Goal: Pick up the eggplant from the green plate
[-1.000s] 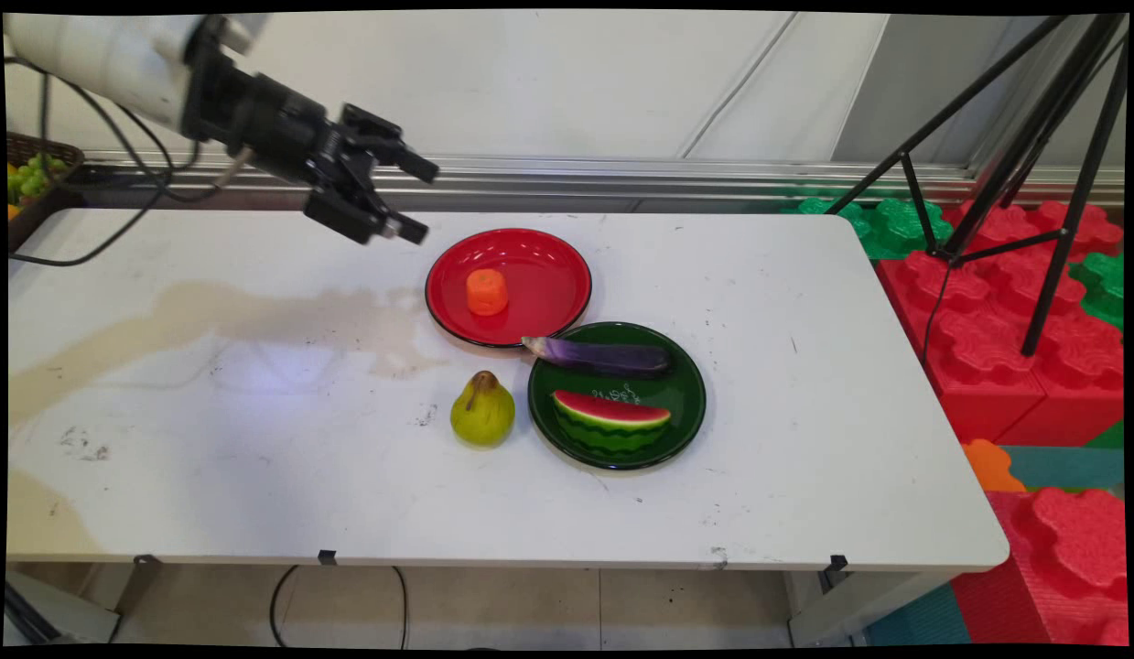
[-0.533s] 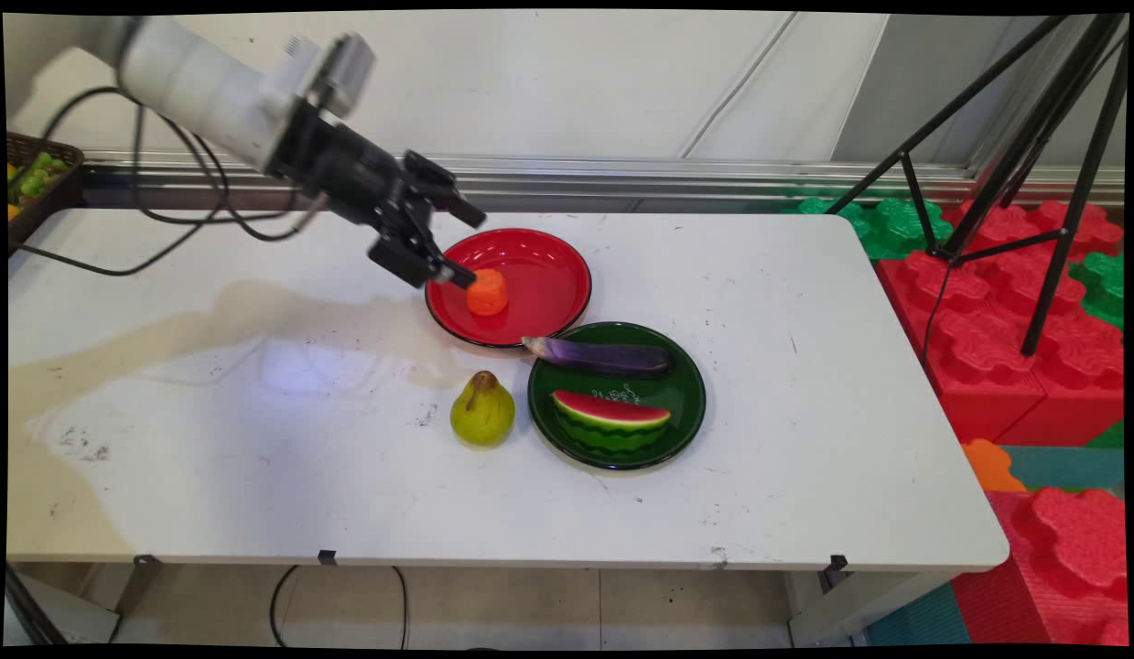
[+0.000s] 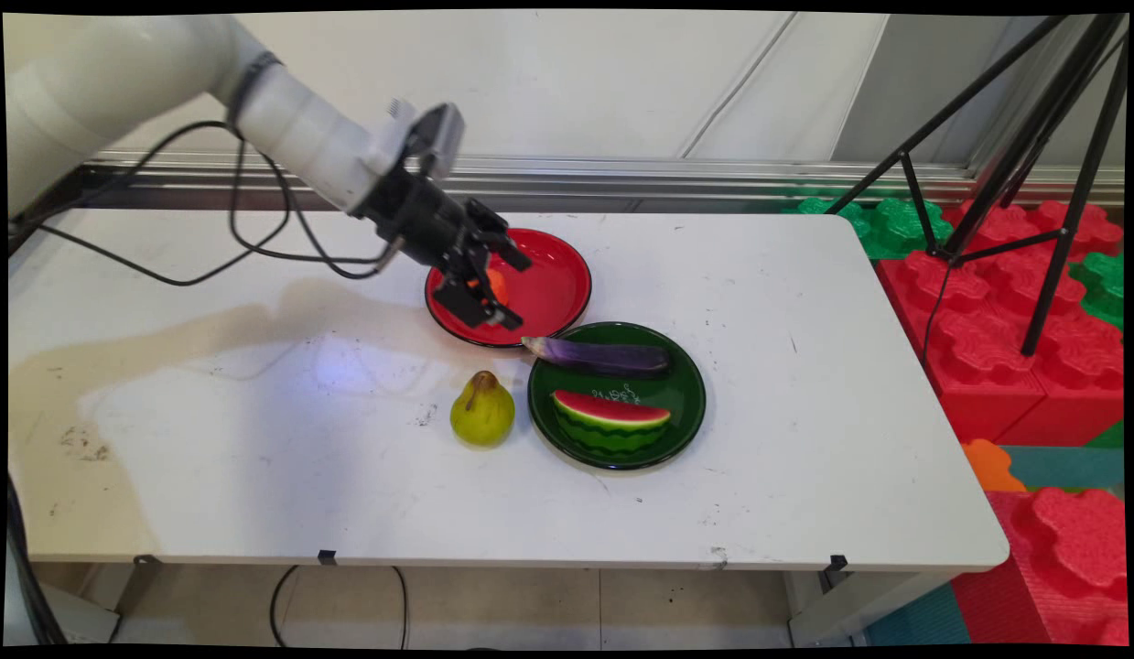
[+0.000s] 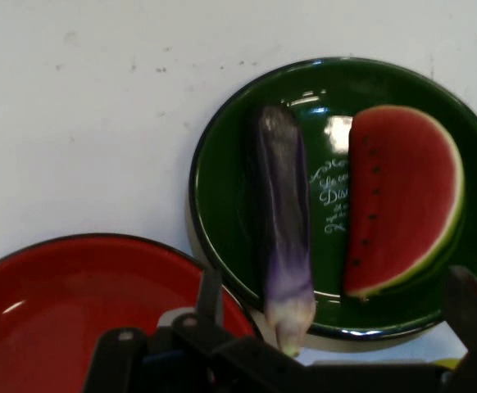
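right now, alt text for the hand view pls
A purple eggplant and a watermelon slice lie side by side on a green plate. A red plate sits beside it, with the hand at the bottom.

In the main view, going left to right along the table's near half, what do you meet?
Pear → watermelon slice lying on the green plate. The eggplant, farther back on that plate, overlaps the slice's span, so it is left out.

You see the orange piece (image 3: 498, 282) on the red plate (image 3: 553, 275) mostly hidden behind the gripper (image 3: 514, 291); hand view crops that plate at lower left.
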{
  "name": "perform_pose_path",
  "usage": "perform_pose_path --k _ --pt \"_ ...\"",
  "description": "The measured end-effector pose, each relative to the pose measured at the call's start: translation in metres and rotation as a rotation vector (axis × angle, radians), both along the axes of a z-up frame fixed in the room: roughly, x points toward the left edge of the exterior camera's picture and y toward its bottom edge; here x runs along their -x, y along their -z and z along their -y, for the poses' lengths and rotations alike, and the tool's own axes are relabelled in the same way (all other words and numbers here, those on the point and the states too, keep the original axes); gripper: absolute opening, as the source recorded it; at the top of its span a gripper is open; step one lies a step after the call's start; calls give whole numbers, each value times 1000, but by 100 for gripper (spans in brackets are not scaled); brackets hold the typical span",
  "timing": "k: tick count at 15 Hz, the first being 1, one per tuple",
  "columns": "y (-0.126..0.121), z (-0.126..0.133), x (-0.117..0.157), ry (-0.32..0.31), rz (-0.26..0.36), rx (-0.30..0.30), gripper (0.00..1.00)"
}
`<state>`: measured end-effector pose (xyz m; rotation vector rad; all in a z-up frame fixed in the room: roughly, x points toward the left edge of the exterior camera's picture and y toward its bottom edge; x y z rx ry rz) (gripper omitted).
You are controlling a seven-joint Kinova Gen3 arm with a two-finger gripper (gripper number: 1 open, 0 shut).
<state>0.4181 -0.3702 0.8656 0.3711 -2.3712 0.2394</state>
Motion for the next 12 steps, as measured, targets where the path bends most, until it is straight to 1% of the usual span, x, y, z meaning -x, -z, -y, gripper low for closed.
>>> perform_pose_path --k 5,12 --pt "33 25 33 29 53 -35 100" --pt "62 44 62 59 93 -72 100"
